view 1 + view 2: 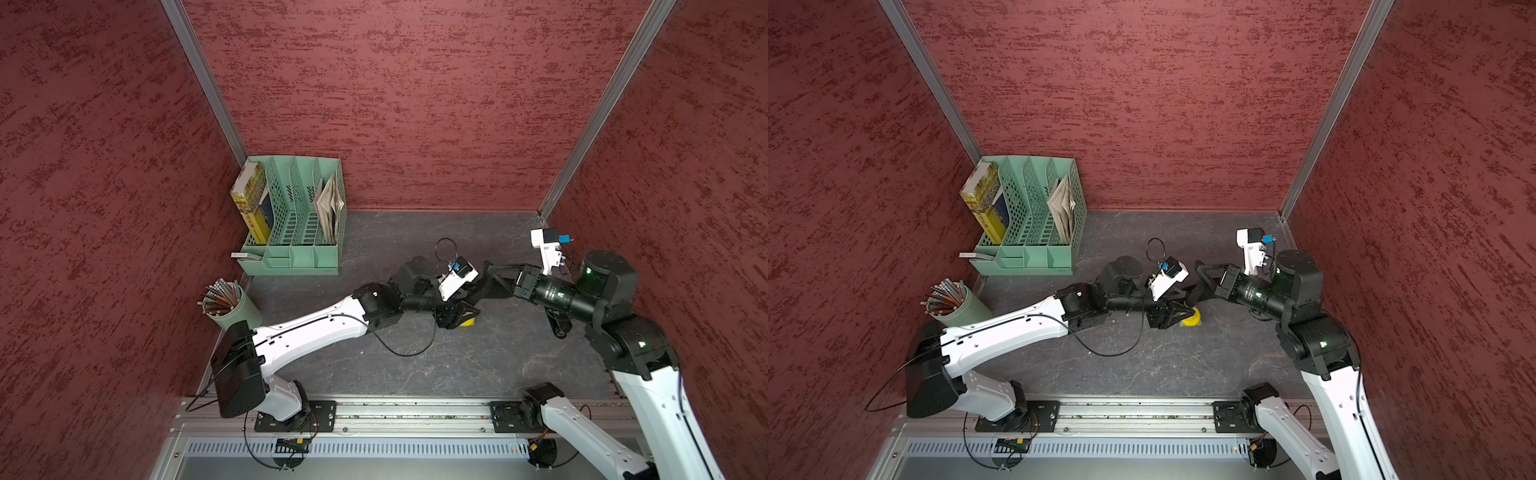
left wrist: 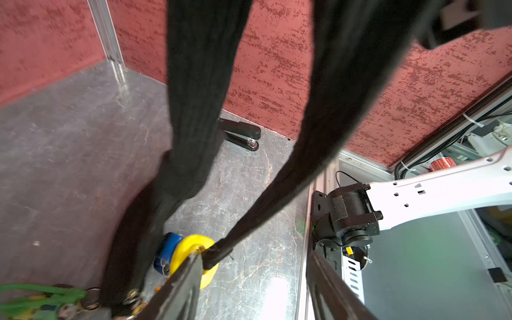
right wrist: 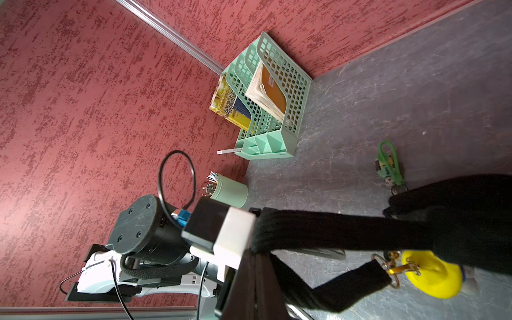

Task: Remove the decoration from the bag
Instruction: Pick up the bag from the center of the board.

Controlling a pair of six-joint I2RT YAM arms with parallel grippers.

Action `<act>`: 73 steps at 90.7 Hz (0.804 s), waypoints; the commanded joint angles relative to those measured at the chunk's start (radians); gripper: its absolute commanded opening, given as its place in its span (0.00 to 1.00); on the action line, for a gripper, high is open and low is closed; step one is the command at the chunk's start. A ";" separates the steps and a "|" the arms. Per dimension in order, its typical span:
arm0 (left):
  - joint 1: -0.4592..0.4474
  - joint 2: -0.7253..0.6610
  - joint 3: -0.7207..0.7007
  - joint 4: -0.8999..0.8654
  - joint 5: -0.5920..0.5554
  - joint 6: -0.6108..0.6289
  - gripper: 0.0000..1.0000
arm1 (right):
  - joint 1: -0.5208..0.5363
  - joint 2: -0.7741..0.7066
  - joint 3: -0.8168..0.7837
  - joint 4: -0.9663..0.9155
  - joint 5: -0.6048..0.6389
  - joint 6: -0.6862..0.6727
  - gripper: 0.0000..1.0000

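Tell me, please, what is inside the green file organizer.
A yellow book and a dark blue book stand in one end slot of the green file organizer, worn papers in the opposite end slot. The dividers cover much of the middle slots.

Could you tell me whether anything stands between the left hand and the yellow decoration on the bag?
Nothing visible does: the open left hand is at the yellow disc-shaped decoration, one finger beside it. The black fabric bag's strap end overlaps its edge.

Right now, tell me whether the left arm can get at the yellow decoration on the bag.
Probably yes. The left end effector is open, one finger beside the yellow decoration; only the strap end clipped to it crowds the way.
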 commanded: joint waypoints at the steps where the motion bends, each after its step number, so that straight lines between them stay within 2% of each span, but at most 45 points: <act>1: -0.013 -0.077 -0.034 0.010 -0.020 -0.006 0.69 | 0.011 -0.003 0.031 0.076 -0.043 0.006 0.00; 20: 0.043 -0.147 -0.099 0.036 -0.043 -0.033 0.74 | 0.013 0.008 0.056 0.107 -0.067 0.017 0.00; 32: 0.109 -0.150 -0.085 -0.008 0.037 -0.087 0.75 | 0.013 0.010 0.066 0.124 -0.092 0.031 0.00; 58: 0.116 -0.216 -0.131 -0.003 0.138 -0.020 0.88 | 0.014 0.019 0.065 0.150 -0.115 0.049 0.00; 73: 0.117 -0.221 -0.125 0.020 0.169 -0.009 0.89 | 0.016 0.022 0.059 0.186 -0.131 0.064 0.00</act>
